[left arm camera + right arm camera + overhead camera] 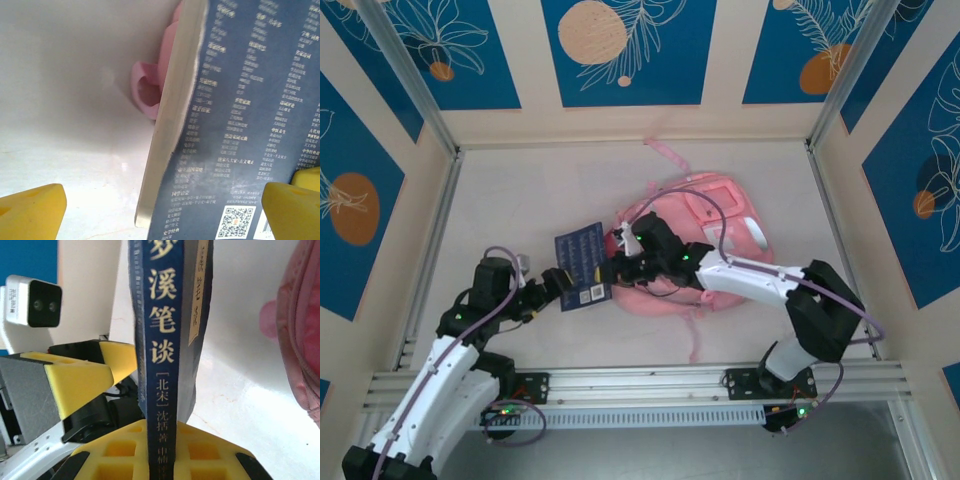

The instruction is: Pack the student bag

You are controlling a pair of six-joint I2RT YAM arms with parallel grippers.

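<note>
The student bag point(710, 225) is a large pink backpack lying flat mid-table, and its pink fabric also shows in the wrist views point(146, 92) point(302, 335). A dark blue book point(580, 268) with pale Chinese print is held in the air just left of the bag. My right gripper point(617, 266) is shut on the book's spine point(161, 340), its yellow jaws point(162, 452) pressing both covers. My left gripper point(558, 286) is open at the book's other side. Its yellow fingers point(31, 211) stand wide apart around the cover point(240, 125) without touching it.
The white tabletop point(520, 200) is walled by blue-and-cream panels with metal posts. An aluminium rail point(640, 385) runs along the near edge. A pink strap point(665, 155) trails from the bag toward the back wall. The right wrist camera faces my left gripper closely.
</note>
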